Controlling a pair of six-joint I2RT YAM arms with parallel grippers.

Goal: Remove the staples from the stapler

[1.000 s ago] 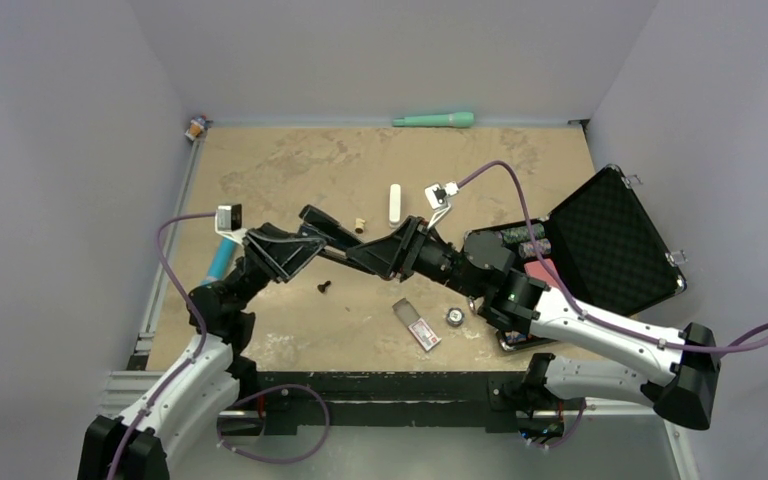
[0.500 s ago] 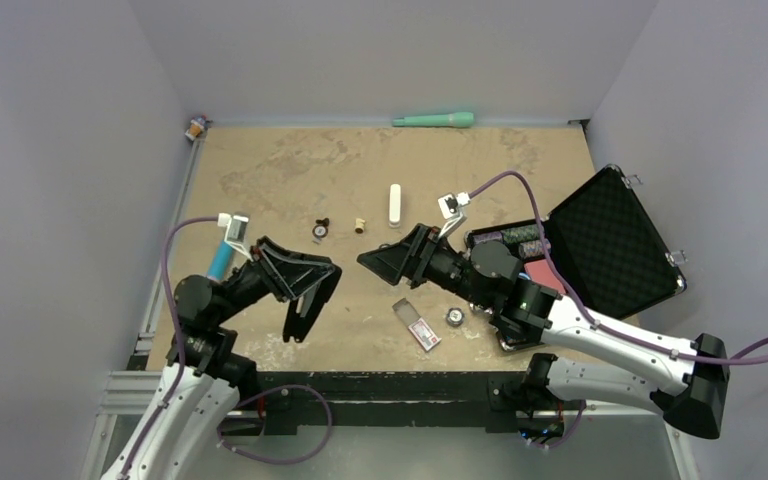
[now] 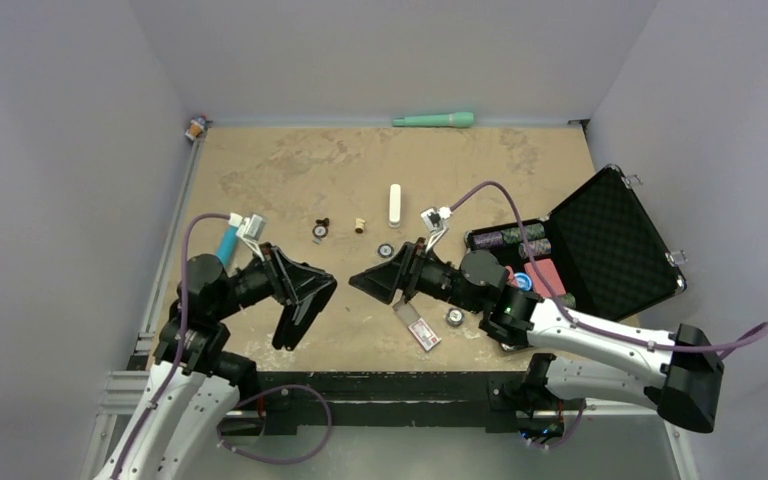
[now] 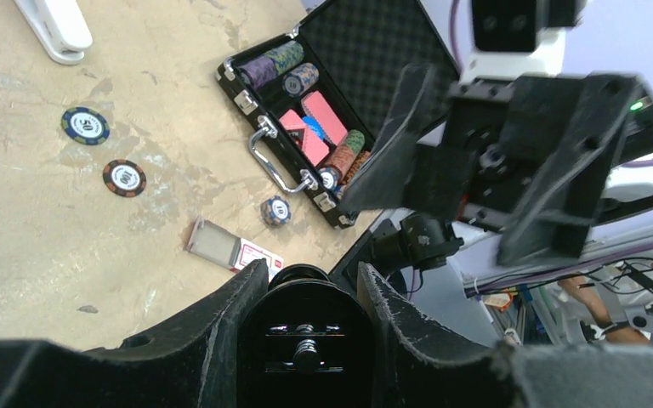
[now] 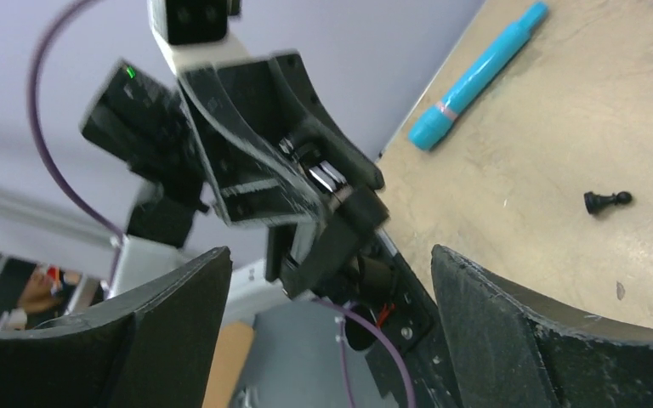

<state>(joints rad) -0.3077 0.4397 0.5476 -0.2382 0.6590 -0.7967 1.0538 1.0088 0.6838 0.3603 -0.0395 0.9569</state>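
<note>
I have the stapler [image 4: 304, 336] clamped in the left tool [image 3: 312, 292], held up off the table [image 3: 290, 170] over its near left part. From the left wrist camera I see it sitting deep between the two fingers, a silvery spring showing in its black body. From above, its length sticks out past the fingers toward the near edge. The right tool [image 3: 370, 283] faces the left one across a small gap, jaws spread wide, nothing in them, not touching the stapler. A small box [image 3: 418, 325] lies on the table near the right tool, and an open black case [image 3: 610, 235] of chips sits further right.
</note>
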